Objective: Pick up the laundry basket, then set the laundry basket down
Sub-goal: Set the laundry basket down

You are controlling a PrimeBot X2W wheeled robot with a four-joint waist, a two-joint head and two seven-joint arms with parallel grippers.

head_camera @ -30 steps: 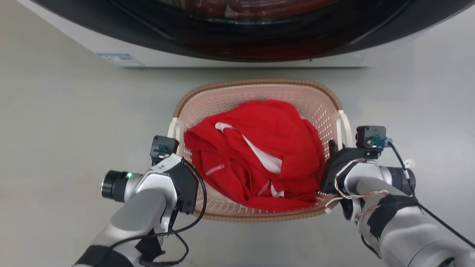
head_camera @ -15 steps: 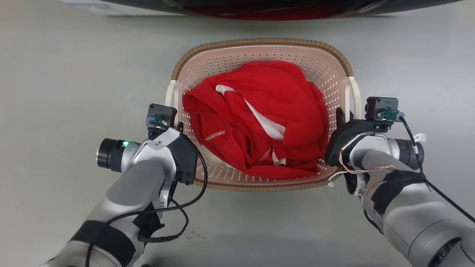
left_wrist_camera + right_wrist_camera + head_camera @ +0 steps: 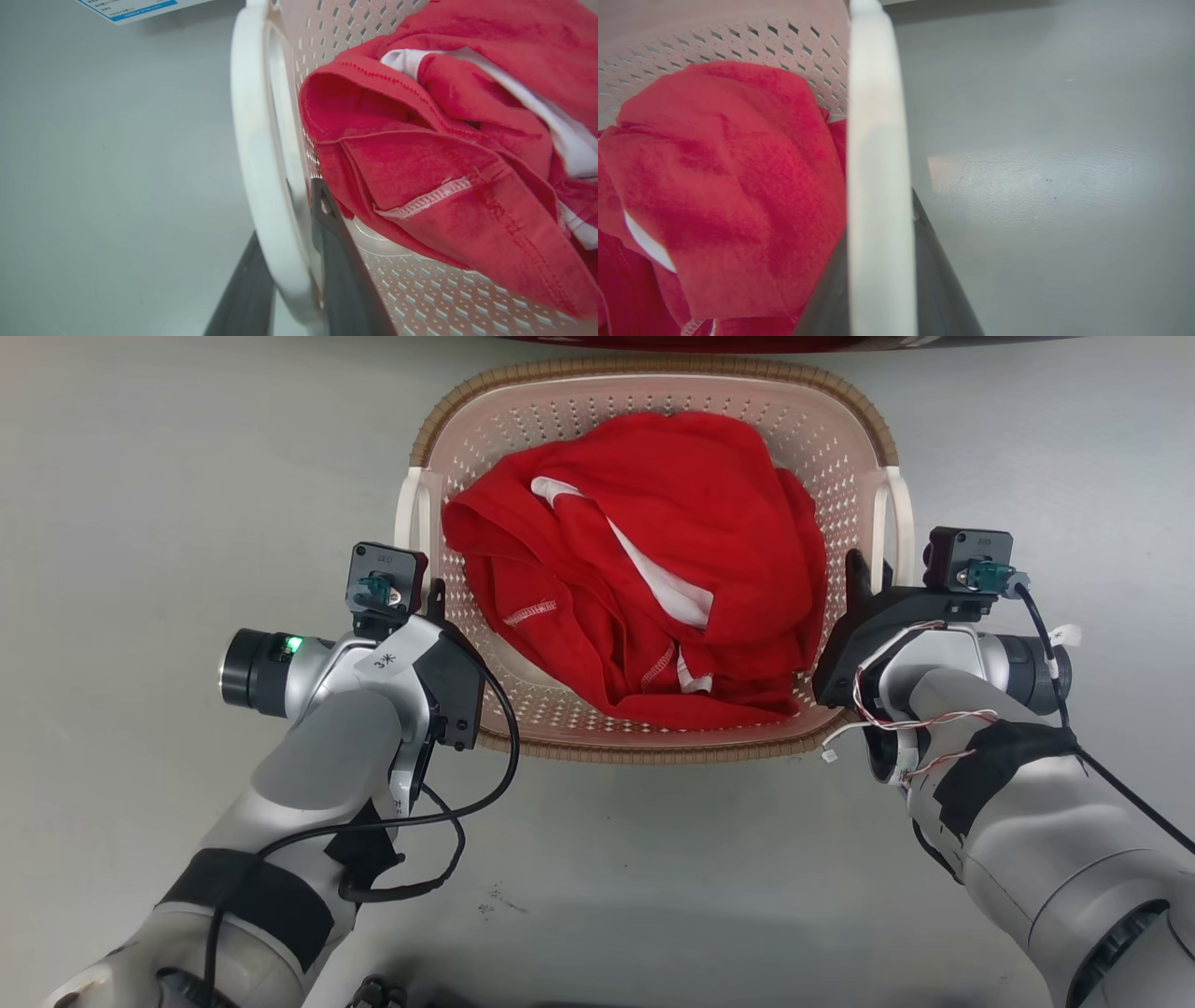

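While a crumpled red garment with white trim is being carried inside it, the small rounded pale pink plastic laundry basket, with perforated walls and a brown woven-look rim, is being held from both sides at the top centre of the head view, over the smooth grey floor. Whether its base is being borne by that floor cannot be told.

The curved white left handle is being pinched by the left gripper. In the left wrist view that handle is being clamped between the two dark fingers of the left gripper, one finger being kept outside the loop and the other being pressed against the perforated wall beside the red cloth.

The curved white right handle is being pinched likewise by the right gripper. In the right wrist view this handle is being squeezed between the fingers of the right gripper, with the garment on one side and bare floor on the other.

A dark red strip is being cut off by the head view's upper edge, just beyond the basket's far rim.
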